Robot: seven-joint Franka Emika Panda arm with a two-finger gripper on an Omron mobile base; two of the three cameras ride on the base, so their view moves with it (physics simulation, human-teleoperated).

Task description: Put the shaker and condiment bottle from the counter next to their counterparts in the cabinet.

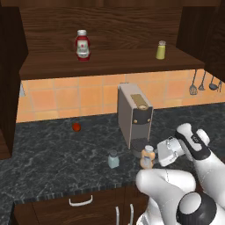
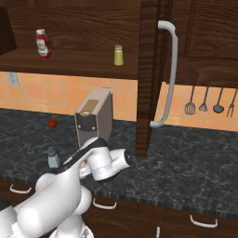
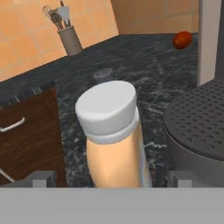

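Dark marbled stone counter (image 1: 52,158) runs under an orange tiled backsplash (image 1: 66,96). Brown drawer fronts (image 2: 186,218) with silver handles sit below it. A tall dark door (image 2: 148,69) with a long grey handle (image 2: 171,69) stands open. Utensils (image 2: 204,104) hang on the tile; a wall outlet (image 2: 13,79) shows at left.

On the worktop (image 1: 52,154), the condiment bottle (image 1: 148,157) stands just before the coffee machine (image 1: 135,113), with the shaker (image 1: 113,160) at its 9 o'clock. A tomato (image 1: 76,127) lies toward 10 o'clock. Above, the cabinet (image 1: 110,61) shelf bears the red sauce bottle (image 1: 82,45) left, the small shaker (image 1: 161,50) right.
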